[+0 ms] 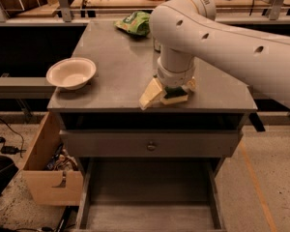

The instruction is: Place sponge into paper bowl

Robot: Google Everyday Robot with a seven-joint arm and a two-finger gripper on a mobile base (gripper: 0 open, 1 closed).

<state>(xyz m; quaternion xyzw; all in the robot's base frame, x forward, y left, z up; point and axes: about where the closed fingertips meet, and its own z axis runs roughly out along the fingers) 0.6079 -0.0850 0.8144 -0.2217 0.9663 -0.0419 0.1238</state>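
The sponge (175, 97), dark green on top over pale yellow foam, lies on the grey table near its front edge, right of centre. My gripper (168, 94) is down over it on the white arm, open. Its pale fingers (151, 94) straddle the sponge, the left one angled outward to the table edge. The arm's wrist hides most of the sponge's top. The paper bowl (71, 73), cream-white and empty, stands upright at the table's left edge, well to the left of the gripper.
A glossy light-green snack bag (135, 22) lies at the table's back. The big white arm (222, 37) spans the right side. A cardboard box (43, 170) stands open at the lower left. The table's bottom drawer (150, 197) is pulled out.
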